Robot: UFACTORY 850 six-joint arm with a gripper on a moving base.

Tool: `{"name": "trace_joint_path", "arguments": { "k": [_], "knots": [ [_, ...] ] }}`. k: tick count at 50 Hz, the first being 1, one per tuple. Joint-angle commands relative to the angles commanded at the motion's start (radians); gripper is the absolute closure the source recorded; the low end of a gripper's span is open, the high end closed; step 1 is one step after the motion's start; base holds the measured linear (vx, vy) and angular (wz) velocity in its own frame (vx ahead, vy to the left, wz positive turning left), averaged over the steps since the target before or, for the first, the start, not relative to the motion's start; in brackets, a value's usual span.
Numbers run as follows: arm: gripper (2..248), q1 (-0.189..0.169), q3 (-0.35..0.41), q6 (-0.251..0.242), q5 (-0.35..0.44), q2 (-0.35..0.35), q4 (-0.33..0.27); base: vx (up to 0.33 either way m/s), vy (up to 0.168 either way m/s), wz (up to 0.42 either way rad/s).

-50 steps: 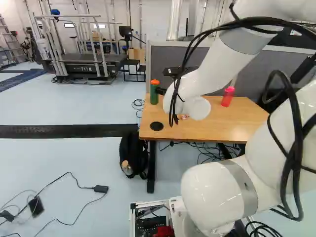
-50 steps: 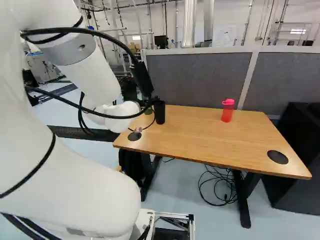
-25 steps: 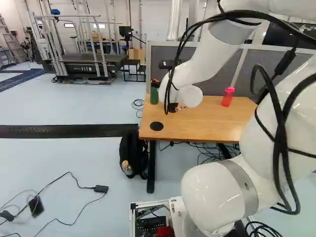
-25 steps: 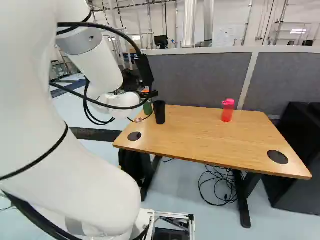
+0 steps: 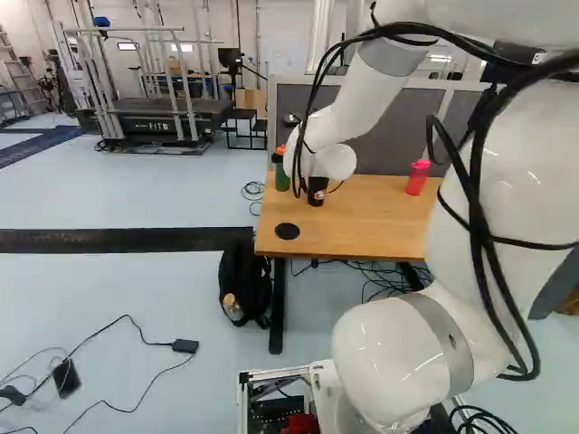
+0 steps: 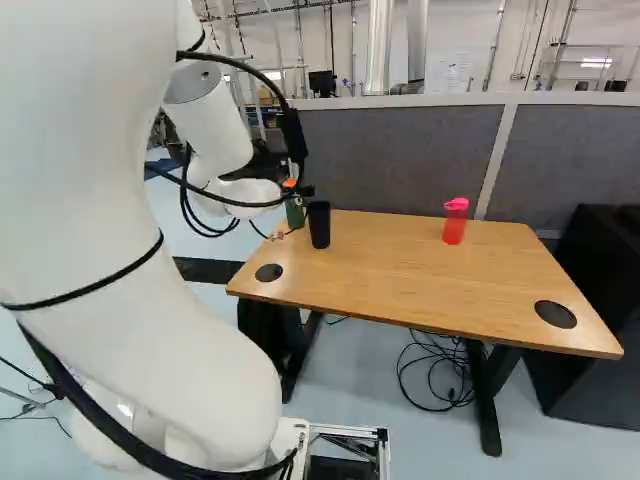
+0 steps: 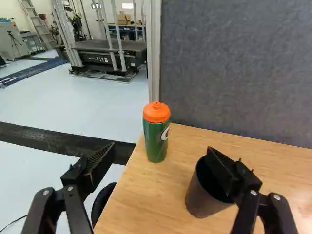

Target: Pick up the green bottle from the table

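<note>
Wrist view shows green bottle (image 7: 155,142) whole, 2 base views only partly.

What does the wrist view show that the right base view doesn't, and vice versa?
Wrist view only: both fingers of the gripper, standing open, and a ladder in the background.
Right base view only: the red bottle and two round black discs in the tabletop.
Both: green bottle, black cup, table, gray partition.
</note>
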Motion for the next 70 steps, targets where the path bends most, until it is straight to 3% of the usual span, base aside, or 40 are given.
{"name": "trace_joint_path", "arguments": {
  "k": [40, 70],
  "knots": [
    [3, -0.009, -0.217, 0.000, -0.012, -0.198, 0.000, 0.000, 0.000, 0.000],
    [3, -0.013, -0.384, 0.000, -0.197, -0.338, 0.000, 0.000, 0.000, 0.000]
  ]
}}
